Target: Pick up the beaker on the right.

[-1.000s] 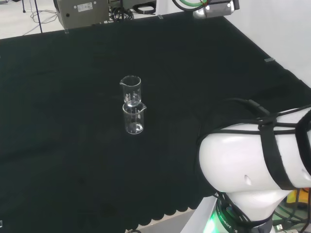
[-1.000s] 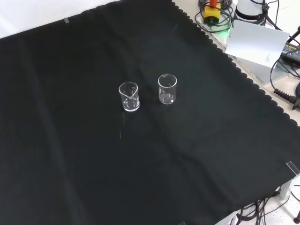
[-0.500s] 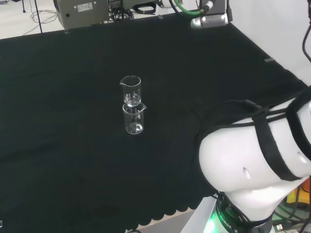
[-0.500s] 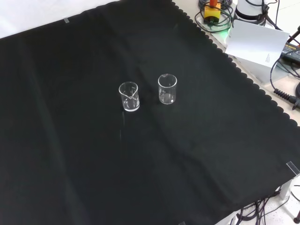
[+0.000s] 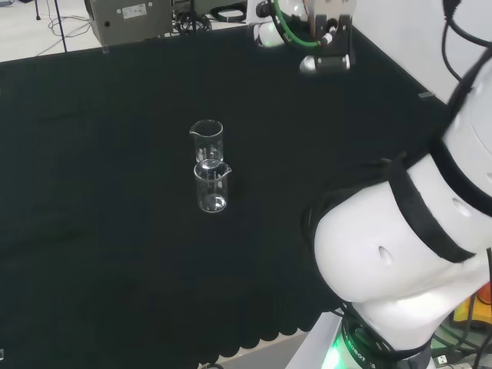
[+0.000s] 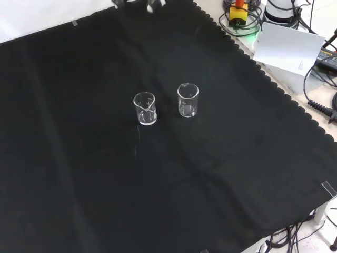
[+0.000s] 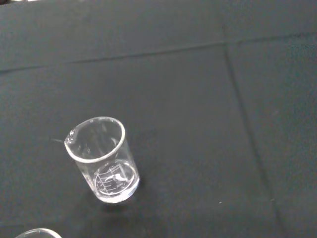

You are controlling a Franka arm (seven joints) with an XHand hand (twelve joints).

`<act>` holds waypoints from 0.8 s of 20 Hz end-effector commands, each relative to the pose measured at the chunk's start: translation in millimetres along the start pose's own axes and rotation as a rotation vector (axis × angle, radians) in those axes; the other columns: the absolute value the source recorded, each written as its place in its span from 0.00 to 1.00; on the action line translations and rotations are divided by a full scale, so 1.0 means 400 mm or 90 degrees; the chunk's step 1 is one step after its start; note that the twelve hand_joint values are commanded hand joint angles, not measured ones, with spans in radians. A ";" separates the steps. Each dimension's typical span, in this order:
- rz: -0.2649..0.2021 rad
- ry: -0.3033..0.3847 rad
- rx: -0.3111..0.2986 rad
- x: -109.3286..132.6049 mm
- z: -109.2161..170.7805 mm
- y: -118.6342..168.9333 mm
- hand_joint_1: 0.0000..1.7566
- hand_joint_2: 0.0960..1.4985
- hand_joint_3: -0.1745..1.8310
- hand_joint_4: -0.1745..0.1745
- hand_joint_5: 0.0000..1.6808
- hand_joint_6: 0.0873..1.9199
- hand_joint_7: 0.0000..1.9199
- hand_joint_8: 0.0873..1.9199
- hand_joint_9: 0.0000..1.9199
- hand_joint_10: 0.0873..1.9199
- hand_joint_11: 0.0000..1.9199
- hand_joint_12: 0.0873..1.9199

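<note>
Black cloth (image 6: 174, 200) with scalloped edge, second clear beaker (image 6: 145, 108) upright on it, white card (image 6: 288, 47), black cables (image 6: 321, 103) alongside, grey equipment box (image 5: 127, 19) behind.

Bench covered with black cloth (image 6: 221, 174), creased in places, scalloped edge along the right side in the front view. Two clear glass beakers stand upright directly on the cloth, near its middle, close together but apart. Front view: left beaker (image 6: 145, 108) and right beaker (image 6: 188, 100) side by side. Head view: one behind the other, overlapping in line of sight. Both look empty. Graduation marks show on the one seen in the wrist view.
</note>
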State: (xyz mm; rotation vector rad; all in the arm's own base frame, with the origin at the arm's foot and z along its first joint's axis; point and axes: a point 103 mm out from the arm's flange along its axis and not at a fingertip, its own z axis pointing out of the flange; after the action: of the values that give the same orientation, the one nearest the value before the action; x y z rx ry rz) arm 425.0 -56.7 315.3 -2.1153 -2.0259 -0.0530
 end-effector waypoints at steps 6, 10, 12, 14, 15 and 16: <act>-0.036 0.144 0.005 -0.086 0.261 0.178 0.40 0.49 0.34 0.42 0.25 0.00 0.10 0.29 0.21 0.32 0.04 0.72; -0.053 0.162 0.024 -0.077 0.314 0.206 0.41 0.45 0.36 0.42 0.25 0.00 0.10 0.29 0.21 0.32 0.04 0.72; -0.060 0.164 0.034 -0.075 0.336 0.216 0.40 0.44 0.36 0.41 0.24 0.00 0.09 0.29 0.21 0.31 0.04 0.72; -0.064 0.164 0.044 -0.074 0.355 0.224 0.40 0.43 0.36 0.41 0.24 0.00 0.08 0.28 0.20 0.31 0.04 0.72; -0.065 0.164 0.047 -0.075 0.363 0.227 0.40 0.42 0.36 0.41 0.23 0.00 0.08 0.28 0.20 0.31 0.04 0.72; -0.066 0.165 0.051 -0.074 0.371 0.230 0.40 0.42 0.36 0.41 0.23 0.00 0.08 0.28 0.20 0.31 0.04 0.72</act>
State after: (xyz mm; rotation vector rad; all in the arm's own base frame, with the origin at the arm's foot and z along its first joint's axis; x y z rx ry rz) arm 457.4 -103.5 252.1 -2.0710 -1.9066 -0.2377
